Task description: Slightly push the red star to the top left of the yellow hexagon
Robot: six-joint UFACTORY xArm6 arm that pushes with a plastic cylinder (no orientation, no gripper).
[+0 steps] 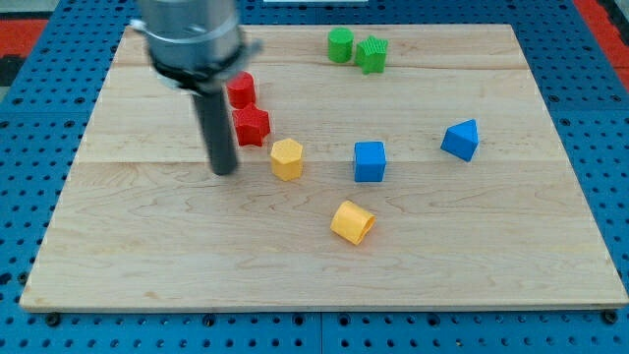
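While you look at the board, note my tip rests on bare wood, touching no block, just to the view's lower left of the red star; the star sits just up-left of the yellow hexagon.

Taking the yellow hexagon as landmark: the red star sits just beside it at the view's upper left, with only a thin gap between the 2. Another red block stands just above the star, closing that side. My tip rests on the wooden surface to the hexagon's left, near the star's lower-left. Right of the hexagon stands a blue cube, with a passable gap between. Below right lies a yellow cylinder. Directly below the hexagon the surface lies open.
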